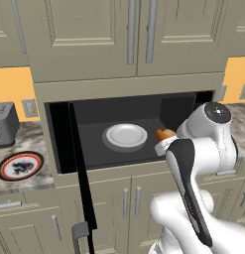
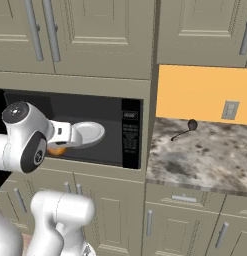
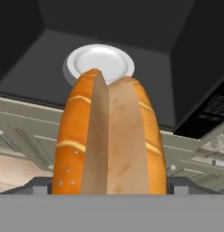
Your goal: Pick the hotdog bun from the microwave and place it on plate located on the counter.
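hotdog bun (image 3: 109, 140) lengthwise along jaws, toward microwave (image 3: 186, 68)

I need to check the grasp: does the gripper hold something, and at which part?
The gripper holds the orange-brown oblong hotdog bun at its near end, one finger on each side; the fingertips are hidden behind it.
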Controlling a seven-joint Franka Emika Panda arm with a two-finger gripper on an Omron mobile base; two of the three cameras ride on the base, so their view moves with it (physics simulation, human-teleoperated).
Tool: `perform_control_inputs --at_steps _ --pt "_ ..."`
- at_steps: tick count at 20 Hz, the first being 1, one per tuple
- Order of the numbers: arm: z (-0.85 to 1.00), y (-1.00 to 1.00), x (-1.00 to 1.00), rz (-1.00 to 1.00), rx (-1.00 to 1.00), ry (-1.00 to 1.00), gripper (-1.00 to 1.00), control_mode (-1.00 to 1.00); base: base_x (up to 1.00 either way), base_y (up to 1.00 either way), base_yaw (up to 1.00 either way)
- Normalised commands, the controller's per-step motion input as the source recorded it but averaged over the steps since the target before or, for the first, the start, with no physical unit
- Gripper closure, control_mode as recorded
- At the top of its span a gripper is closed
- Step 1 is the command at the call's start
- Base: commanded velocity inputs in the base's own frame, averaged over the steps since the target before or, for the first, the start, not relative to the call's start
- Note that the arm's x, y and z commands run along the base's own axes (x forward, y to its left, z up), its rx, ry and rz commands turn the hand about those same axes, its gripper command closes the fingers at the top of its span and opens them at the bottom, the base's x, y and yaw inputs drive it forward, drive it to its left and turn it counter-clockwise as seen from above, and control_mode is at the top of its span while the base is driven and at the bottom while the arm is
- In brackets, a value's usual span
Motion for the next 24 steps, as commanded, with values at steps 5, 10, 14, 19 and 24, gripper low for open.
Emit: perform_control_inputs --at_steps 5,10,14,19,24 --pt "0.27 -0.23 -0.44 0.0 0.0 0.0 1.0 -1.0 0.0 0.0 0.0" --pt "0.23 -0.04 -0.33 -0.01 0.02 0.0 1.0 -1.0 0.0 0.0 0.0" --pt "0.22 0.0 -0.14 -0.05 0.05 0.0 1.0 -1.0 0.0 0.0 0.0" --pt "0.2 0.0 0.0 -0.11 0.09 0.0 1.0 -1.0 0.0 0.0 0.0" --pt "0.03 -0.02 -0.02 -0.05 0.04 0.0 1.0 -1.0 0.0 0.0 0.0"
